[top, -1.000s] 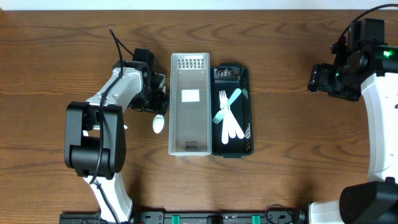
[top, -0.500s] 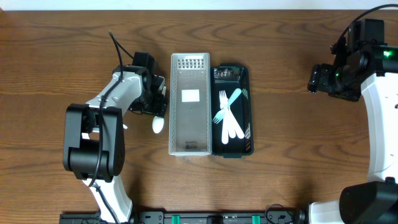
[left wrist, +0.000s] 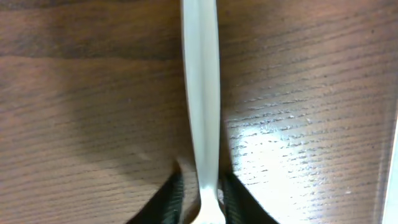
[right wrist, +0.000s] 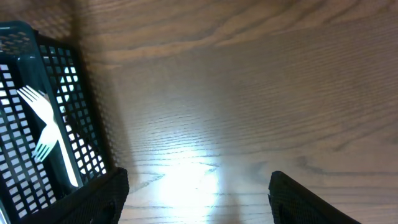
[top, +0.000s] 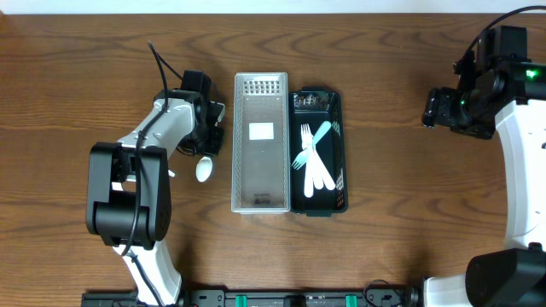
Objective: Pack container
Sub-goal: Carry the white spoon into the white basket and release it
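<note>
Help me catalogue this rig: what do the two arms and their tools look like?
Both arms share a build: the left arm and right arm have white shells between black joint housings. A thin black cable loops off the left one; small green lights glow on the right. The left tool and right tool have black fingers.

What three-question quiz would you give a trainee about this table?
1. True or false: the black basket holds white forks.
2. The left end effector pinches: A) white spoon, B) lid, C) cup?
3. Which end effector hangs open, holding nothing?
Key: 1 true; 2 A; 3 right end effector.
</note>
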